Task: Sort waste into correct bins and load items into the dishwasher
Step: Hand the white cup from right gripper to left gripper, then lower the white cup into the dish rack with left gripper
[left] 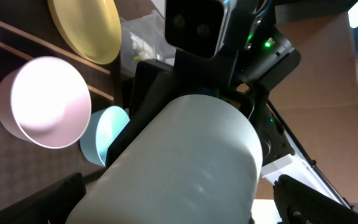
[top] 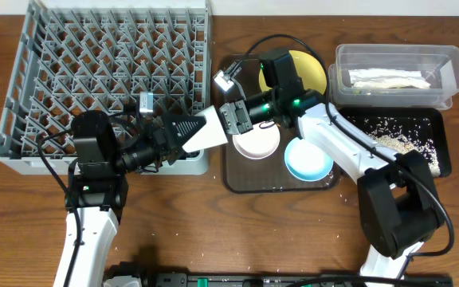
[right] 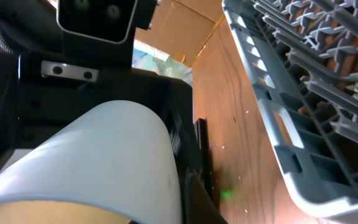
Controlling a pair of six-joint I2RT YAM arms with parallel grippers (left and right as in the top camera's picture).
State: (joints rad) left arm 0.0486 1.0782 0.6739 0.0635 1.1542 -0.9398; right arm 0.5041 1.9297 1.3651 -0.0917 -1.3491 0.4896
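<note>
White cup (top: 212,134), single, clenched in right end effector (top: 228,119), inside released left end effector (top: 191,127); white bowl (top: 255,144), blue bowl (top: 307,158); one plate (top: 313,72)

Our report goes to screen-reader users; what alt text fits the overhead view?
Two robot arms meet at a small white cup: the right gripper holds it, and the open left gripper flanks it. A grey dish rack sits left, and a brown tray with a yellow plate, white bowl and blue bowl sits right.

A lab: two robot arms (top: 349,151) at a wooden table (top: 293,239).
</note>
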